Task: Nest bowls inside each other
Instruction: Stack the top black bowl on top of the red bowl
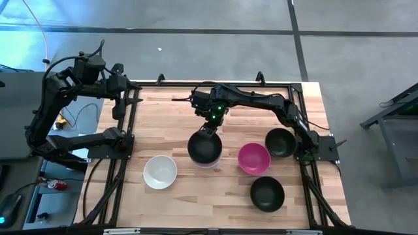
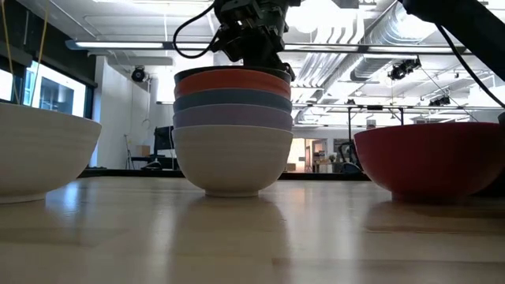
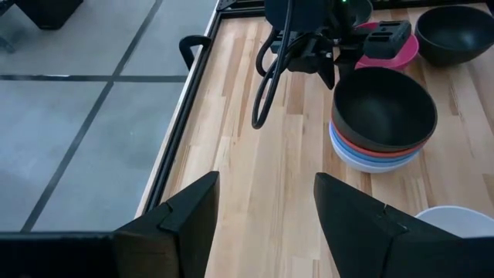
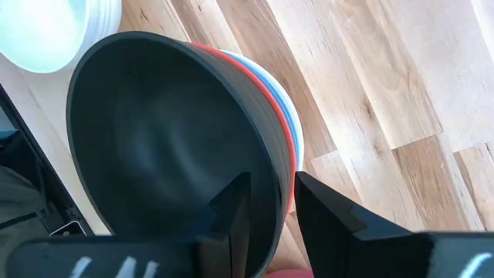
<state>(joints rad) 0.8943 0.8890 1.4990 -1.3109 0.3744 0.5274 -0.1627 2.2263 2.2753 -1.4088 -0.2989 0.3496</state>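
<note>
straddling black bowl (image 4: 170, 147) rim, right gripper (image 4: 272, 202) slightly parted.

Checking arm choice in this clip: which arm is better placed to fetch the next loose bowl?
The right. Its end effector sits at the stack, with the magenta bowl and two black bowls on its side. The left end effector waits off the table's edge.

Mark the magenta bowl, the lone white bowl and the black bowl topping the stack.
magenta bowl (image 1: 253, 158), high view, inner floor.
white bowl (image 1: 160, 172), high view, inner floor.
black bowl topping the stack (image 3: 384, 107), left wrist view, inner floor.
</note>
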